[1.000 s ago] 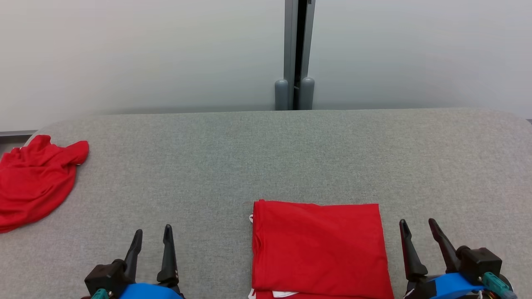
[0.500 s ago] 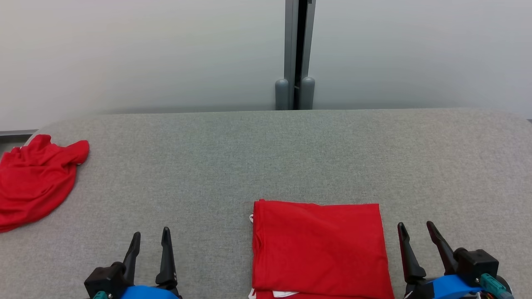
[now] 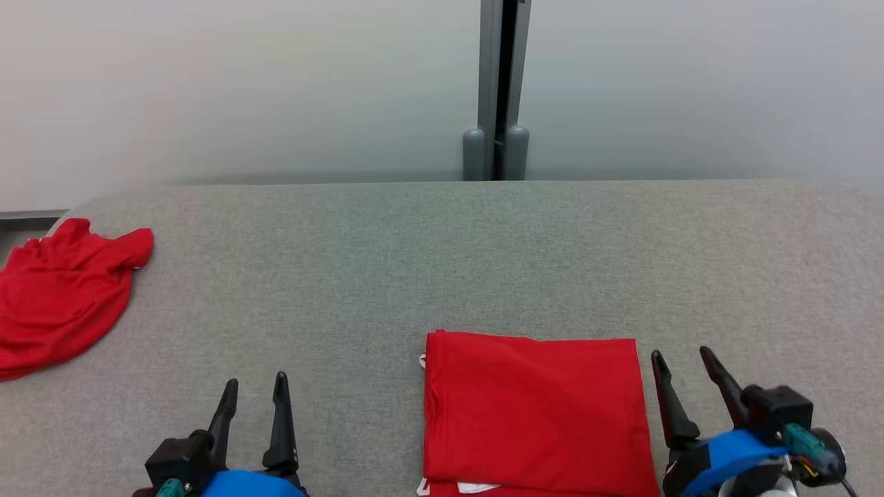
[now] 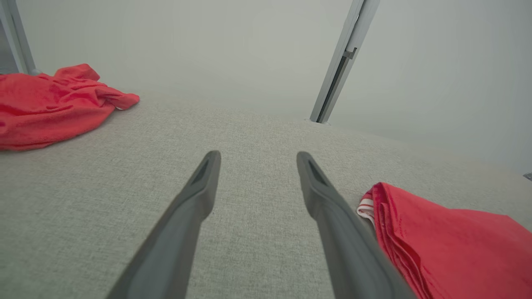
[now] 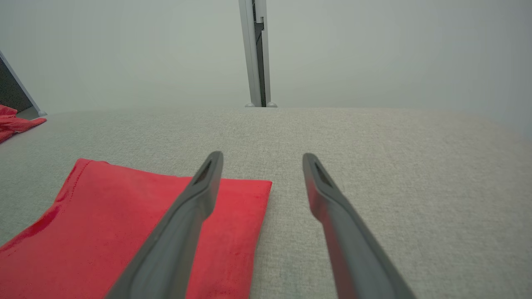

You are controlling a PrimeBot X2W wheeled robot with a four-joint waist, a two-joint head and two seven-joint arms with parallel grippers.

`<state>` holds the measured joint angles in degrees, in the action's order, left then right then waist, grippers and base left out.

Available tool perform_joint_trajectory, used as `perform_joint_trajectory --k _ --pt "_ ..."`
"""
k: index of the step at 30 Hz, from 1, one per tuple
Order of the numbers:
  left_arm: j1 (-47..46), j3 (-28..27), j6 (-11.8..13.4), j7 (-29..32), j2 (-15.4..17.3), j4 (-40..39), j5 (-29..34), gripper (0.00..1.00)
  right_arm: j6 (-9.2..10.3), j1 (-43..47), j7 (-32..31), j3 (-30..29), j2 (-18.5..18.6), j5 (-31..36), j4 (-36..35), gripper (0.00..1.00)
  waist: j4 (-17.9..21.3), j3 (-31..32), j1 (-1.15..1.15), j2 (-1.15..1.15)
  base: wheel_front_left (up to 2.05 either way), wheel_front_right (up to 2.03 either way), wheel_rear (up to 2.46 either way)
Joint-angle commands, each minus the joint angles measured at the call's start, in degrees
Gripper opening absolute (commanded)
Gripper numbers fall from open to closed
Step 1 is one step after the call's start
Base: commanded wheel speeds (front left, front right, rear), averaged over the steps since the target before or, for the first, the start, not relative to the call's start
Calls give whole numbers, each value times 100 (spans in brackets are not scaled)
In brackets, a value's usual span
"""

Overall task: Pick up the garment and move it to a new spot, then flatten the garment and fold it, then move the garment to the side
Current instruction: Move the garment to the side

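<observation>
Garment [image 3: 535, 407] lies folded, layered edge facing left, between empty wide-open left pincer [image 3: 255, 378] and right pincer [image 3: 679, 351].

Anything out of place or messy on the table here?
The folded garment lies square and neat. The one oddity is a second red garment, lying crumpled in a heap at the left end of the table.

The garment [image 3: 535, 407] is matt red cloth, the table [image 3: 414, 262] coarse-woven grey fabric.
</observation>
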<state>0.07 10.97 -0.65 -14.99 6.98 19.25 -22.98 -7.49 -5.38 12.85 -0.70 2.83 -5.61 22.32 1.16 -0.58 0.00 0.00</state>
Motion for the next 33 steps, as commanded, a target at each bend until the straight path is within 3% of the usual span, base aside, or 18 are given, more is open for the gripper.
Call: perform_joint_trajectory --k 1,11,22,23,24,25,26,33 --pt "-77 -33 -34 -28 16 -10 43 100 -1 -73 -65 -40 13 29 -14 100 -23 -12 0 0 0 0 0" --pt "-83 -133 -82 -27 -51 -90 150 100 -1 -186 -2176 -363 11 188 141 100 -315 -141 0 0 0 0 0" --pt "-140 -240 -142 -28 -130 -106 270 100 -1 -356 -3036 -133 12 -210 344 99 -468 -391 0 0 0 0 0" --pt "-148 -244 -153 -27 -137 -112 288 100 -1 -391 -3054 -117 12 -187 388 67 -464 -419 0 0 0 0 0" --pt "-158 -247 -163 -27 -148 -124 296 100 -1 -431 -3077 -96 12 -143 427 44 -455 -447 0 0 0 0 0" --pt "-171 -249 -184 -27 -163 -140 286 100 -1 -483 -3074 -79 11 -138 460 31 -442 -480 0 0 0 0 0" --pt "-192 -249 -189 -27 -176 -158 293 100 -1 -550 -3021 -67 11 -133 479 0 -426 -514 0 0 0 0 0" --pt "-242 -215 -259 -27 -169 -326 434 100 3 -965 -2548 -224 54 -50 367 0 -32 -743 0 0 0 0 0"
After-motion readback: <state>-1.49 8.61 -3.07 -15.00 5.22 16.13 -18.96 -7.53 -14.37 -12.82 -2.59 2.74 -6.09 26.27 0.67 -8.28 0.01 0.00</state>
